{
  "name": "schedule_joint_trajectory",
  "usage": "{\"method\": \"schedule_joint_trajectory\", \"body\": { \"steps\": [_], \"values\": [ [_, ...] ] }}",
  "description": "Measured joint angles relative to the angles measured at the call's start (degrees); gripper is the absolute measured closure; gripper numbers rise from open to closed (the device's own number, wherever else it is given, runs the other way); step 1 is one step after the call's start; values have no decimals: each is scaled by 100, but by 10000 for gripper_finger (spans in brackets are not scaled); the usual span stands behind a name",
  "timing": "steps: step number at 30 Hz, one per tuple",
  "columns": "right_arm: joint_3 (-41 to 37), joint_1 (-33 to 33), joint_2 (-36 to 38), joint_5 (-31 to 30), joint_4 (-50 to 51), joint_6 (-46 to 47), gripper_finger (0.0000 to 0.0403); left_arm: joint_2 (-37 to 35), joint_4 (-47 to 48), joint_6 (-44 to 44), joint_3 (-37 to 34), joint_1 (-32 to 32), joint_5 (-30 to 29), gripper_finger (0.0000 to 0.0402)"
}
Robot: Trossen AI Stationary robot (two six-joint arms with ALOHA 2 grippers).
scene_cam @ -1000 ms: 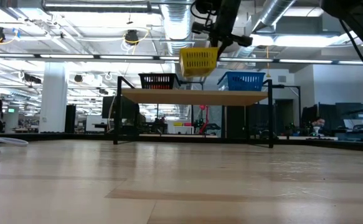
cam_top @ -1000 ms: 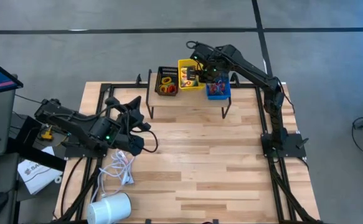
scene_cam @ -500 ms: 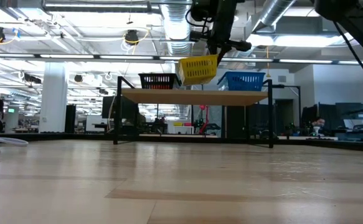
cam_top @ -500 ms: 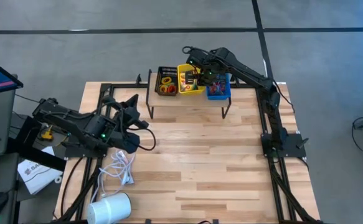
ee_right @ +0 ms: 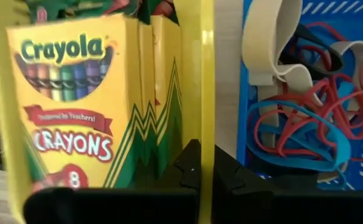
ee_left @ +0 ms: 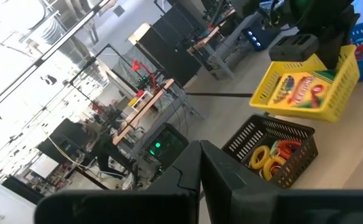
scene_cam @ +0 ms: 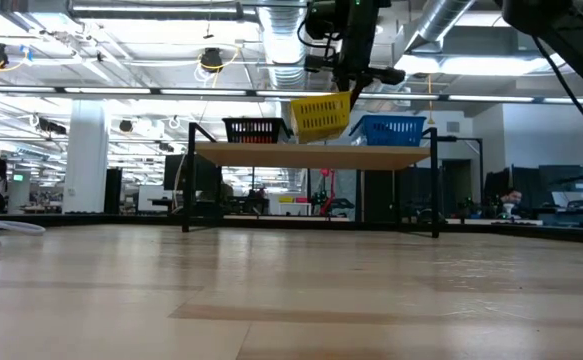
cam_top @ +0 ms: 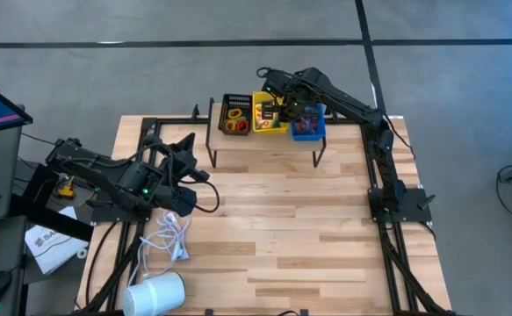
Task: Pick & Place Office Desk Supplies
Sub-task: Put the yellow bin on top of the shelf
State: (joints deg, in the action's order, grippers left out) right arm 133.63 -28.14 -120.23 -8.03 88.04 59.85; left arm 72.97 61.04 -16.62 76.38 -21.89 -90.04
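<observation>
On the wooden shelf [cam_top: 264, 139], yellow bin [cam_top: 269, 114] tilts, holding crayon boxes [ee_right: 75, 99].

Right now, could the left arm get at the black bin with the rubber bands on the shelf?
Probably yes. The black bin sits at the shelf's left end, open on top, nearest the left gripper. The right gripper is busy with the yellow bin alongside, so it could crowd things.

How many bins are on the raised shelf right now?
3, side by side: black bin on the left, yellow bin in the middle, tilted and gripped by the right gripper, blue bin on the right.
</observation>
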Motion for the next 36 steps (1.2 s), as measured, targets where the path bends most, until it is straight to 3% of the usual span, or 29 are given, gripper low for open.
{"method": "schedule_joint_trajectory", "body": {
  "steps": [36],
  "values": [
    [-7,4,-100,114,114,125,403,2,1,4,0,0,2,399]
  ]
}}
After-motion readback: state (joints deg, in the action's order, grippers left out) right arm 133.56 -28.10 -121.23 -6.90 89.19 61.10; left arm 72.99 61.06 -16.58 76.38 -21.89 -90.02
